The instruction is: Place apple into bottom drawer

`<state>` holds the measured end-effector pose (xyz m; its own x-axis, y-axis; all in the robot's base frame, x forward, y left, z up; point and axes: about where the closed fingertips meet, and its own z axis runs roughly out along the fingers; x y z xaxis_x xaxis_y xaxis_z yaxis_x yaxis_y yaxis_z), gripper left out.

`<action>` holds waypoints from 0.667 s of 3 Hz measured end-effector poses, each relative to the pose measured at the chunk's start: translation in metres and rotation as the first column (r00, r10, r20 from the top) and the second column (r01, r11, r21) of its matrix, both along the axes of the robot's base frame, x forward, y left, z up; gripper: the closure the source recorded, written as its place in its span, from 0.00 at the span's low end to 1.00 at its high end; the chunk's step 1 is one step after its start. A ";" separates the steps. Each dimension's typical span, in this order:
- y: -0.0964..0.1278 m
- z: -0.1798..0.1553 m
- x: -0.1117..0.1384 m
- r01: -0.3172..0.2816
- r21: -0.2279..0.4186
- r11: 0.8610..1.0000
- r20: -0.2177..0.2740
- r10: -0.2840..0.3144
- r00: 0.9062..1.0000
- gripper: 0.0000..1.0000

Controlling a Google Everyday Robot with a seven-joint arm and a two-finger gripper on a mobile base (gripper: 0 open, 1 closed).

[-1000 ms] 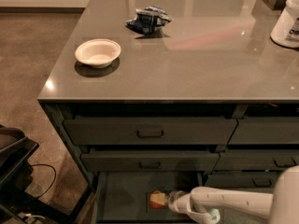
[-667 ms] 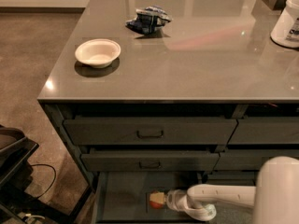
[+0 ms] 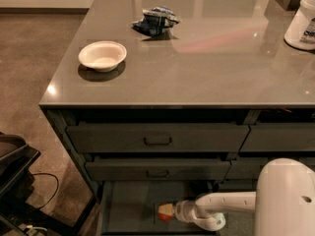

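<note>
The apple (image 3: 164, 212) sat low in the open bottom drawer (image 3: 127, 206), at the very tip of the end effector (image 3: 173, 212), which reached in from the right on its white arm (image 3: 231, 201). Apple and end effector met or nearly met. The end effector was opening to let go of the fruit, but I could not tell whether the apple rested on the drawer floor or hung just above it. The two handled drawers (image 3: 157, 139) above were closed or nearly so.

The apple was probably fairly light, firm and rigid, with a smooth waxy skin that could slip under a weak grip and bruise under a hard one. Being round, it would roll on the flat floor if dropped from any height or nudged on the way out. The best hold looked to be across its widest part, squeezing only moderately. It would best be let go once the fruit touched down, and the arm drawn back without brushing it.

Judging by where things lay, the task looked close to done.

On the tabletop (image 3: 211, 73) stood a white bowl (image 3: 102, 56), a crumpled bag (image 3: 156, 20) and a white tub (image 3: 302, 19), all well clear of the work.
</note>
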<state>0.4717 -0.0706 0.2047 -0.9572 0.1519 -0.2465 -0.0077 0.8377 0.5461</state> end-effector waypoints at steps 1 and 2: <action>0.001 -0.004 -0.001 -0.005 -0.005 1.000 -0.007 0.005 1.000 0.58; -0.001 -0.010 -0.002 -0.001 -0.005 1.000 -0.026 0.001 1.000 0.35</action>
